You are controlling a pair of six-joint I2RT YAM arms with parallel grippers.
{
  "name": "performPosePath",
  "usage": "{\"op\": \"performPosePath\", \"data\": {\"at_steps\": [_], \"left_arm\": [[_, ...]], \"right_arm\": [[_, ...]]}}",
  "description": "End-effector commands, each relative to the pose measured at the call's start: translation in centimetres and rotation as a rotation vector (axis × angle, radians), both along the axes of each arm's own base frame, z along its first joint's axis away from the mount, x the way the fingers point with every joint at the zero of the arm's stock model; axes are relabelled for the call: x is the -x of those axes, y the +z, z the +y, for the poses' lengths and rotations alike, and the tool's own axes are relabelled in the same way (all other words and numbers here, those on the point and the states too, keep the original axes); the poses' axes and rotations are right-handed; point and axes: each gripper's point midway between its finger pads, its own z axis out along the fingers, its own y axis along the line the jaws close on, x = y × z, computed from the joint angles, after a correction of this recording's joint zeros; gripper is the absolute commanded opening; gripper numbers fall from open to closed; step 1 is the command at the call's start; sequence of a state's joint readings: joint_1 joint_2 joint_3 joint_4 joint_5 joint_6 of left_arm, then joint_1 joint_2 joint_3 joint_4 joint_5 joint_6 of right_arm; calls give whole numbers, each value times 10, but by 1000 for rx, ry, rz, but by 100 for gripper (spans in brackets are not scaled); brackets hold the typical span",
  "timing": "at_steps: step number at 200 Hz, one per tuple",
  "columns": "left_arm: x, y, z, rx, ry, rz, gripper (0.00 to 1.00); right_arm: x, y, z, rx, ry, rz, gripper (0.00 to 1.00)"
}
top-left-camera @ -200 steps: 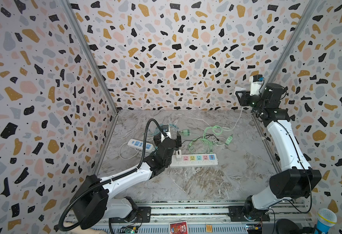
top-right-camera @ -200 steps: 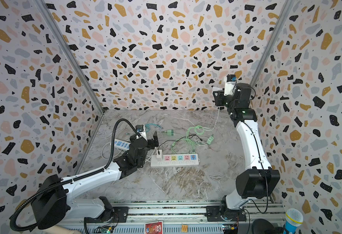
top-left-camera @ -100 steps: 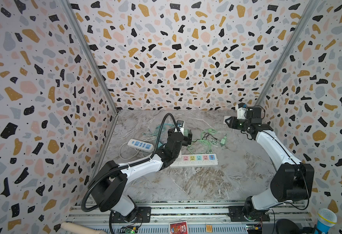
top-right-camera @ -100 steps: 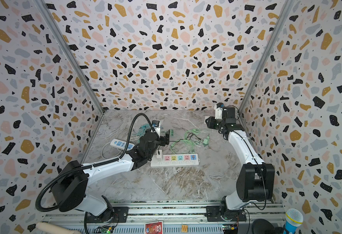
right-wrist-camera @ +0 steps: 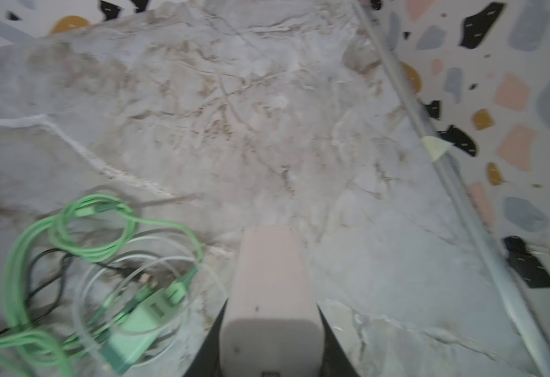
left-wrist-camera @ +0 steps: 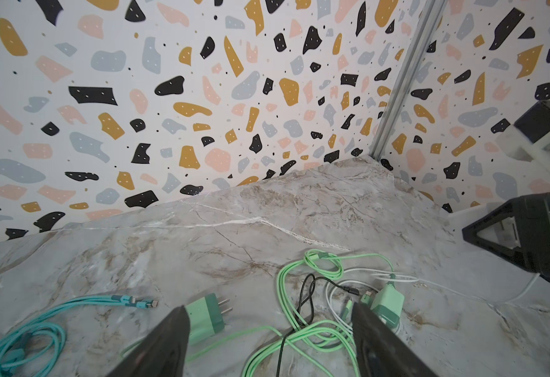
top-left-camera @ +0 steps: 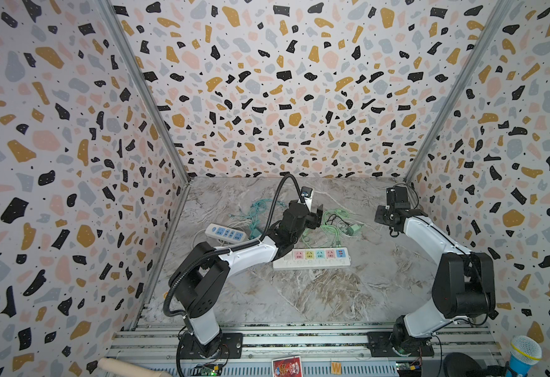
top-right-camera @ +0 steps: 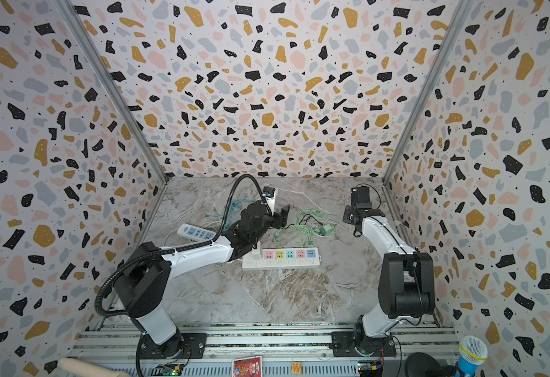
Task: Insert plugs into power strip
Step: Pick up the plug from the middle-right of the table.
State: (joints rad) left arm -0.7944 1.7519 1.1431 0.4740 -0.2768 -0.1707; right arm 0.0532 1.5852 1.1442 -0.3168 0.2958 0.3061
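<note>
The white power strip (top-left-camera: 312, 258) (top-right-camera: 282, 258) with coloured sockets lies mid-table; a white plug (top-right-camera: 256, 253) stands in its left end. My left gripper (left-wrist-camera: 268, 308) (top-left-camera: 316, 215) hovers open over tangled green cables. A green plug (left-wrist-camera: 206, 318) with bare prongs lies by one finger and a mint green plug (left-wrist-camera: 389, 302) (top-left-camera: 353, 230) by the other; neither is held. My right gripper (right-wrist-camera: 272, 302) (top-left-camera: 383, 217) is low at the back right, shut on a pale boxy plug (right-wrist-camera: 270, 287).
A second white strip (top-left-camera: 225, 232) with blue sockets lies at the left, with teal cables (left-wrist-camera: 22, 336) behind it. White and black cables mix with the green ones. The right arm (left-wrist-camera: 528, 235) is close to the cable pile. Patterned walls enclose three sides.
My left gripper moved from the power strip's left end back over the cable pile. The right arm came down from high at the back wall to just above the table, still holding its plug.
</note>
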Motion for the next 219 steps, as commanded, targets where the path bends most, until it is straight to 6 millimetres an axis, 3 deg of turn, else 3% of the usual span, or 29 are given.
{"op": "performPosePath", "data": {"at_steps": [1, 25, 47, 83, 119, 153, 219], "left_arm": [[-1, 20, -21, 23, -53, -37, 77], [-6, 13, -32, 6, -81, -25, 77], [0, 3, -59, -37, -194, -7, 76], [24, -31, -99, -200, -378, 21, 74], [37, -59, -115, -261, -467, 52, 71], [49, -84, -138, -319, -573, 51, 73], [27, -125, -170, -456, -620, 89, 72]], "right_arm": [[6, 46, -43, 207, -160, -65, 25], [20, 72, -52, 255, -192, -127, 26], [23, 80, -45, 199, -158, -162, 28], [7, 53, -18, -5, -46, -129, 28], [-7, 30, -4, -126, 16, -97, 28], [-9, 13, 5, -231, 57, -73, 28], [-4, -1, 11, -300, 92, -46, 28]]}}
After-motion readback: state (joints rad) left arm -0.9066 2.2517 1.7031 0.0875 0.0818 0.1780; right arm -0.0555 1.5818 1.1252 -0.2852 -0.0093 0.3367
